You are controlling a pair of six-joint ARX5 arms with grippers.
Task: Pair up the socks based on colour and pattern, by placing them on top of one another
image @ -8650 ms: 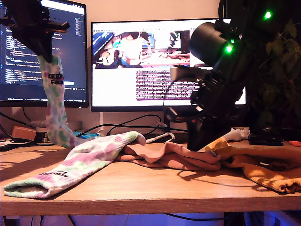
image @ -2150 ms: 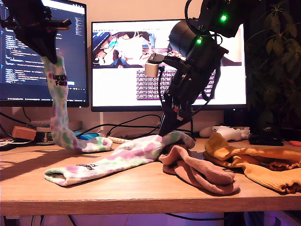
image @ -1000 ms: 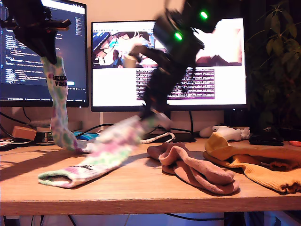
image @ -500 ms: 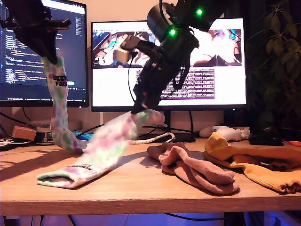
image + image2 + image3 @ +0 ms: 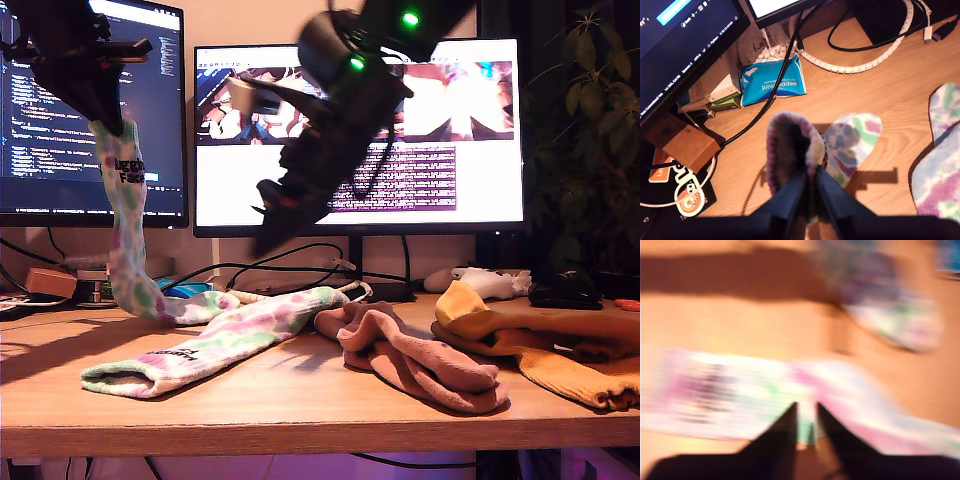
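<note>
A wooden desk (image 5: pixel 300 400) stands before two lit monitors (image 5: pixel 420 130), with cables and a plant (image 5: pixel 590 150) at the exterior view's right. My first gripper (image 5: pixel 810 192) pinches the cuff of one tie-dye sock (image 5: pixel 125 230), which hangs with its toe on the desk. The other tie-dye sock (image 5: pixel 220 340) lies flat beside it, touching the pink socks (image 5: pixel 410 355); yellow socks (image 5: pixel 540 350) lie farther right. My second gripper (image 5: pixel 806 415) hovers above, blurred, jaws narrow, apparently empty.

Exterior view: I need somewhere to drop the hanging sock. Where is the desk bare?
Bare wood runs along the front edge of the desk, before the flat tie-dye sock and pink socks. The yellow socks crowd the exterior view's right.
</note>
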